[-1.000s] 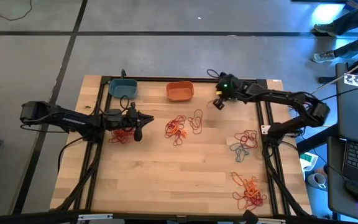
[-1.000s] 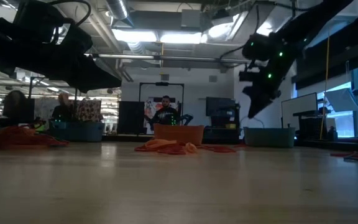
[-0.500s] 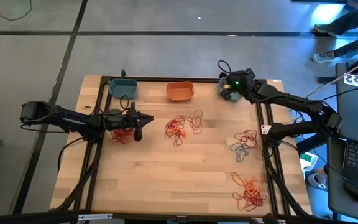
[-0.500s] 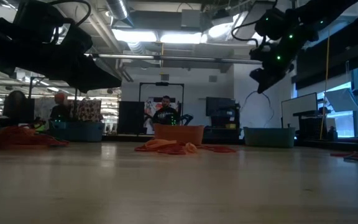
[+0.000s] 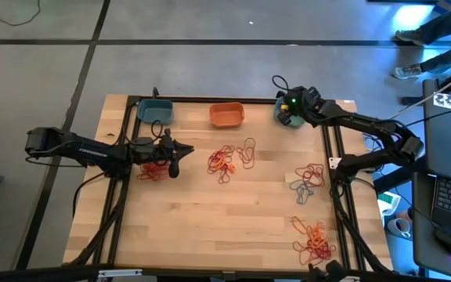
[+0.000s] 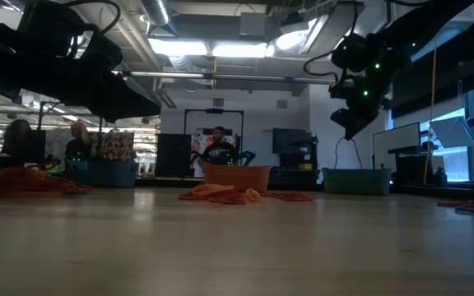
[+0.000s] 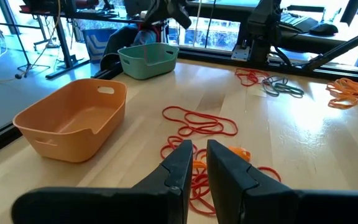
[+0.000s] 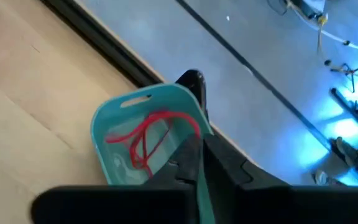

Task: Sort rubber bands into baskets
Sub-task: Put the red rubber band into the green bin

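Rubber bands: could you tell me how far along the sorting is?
Barely begun. Red bands lie in the right teal basket, the right gripper above it. The orange basket looks empty. Piles remain mid-table and right; the left gripper waits.

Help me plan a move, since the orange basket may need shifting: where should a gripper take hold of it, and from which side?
Grip the orange basket by its thin upright wall, best a long side, coming from above with one finger inside and one outside. It stands upright, open and empty, and the whole tub looks too wide to span.
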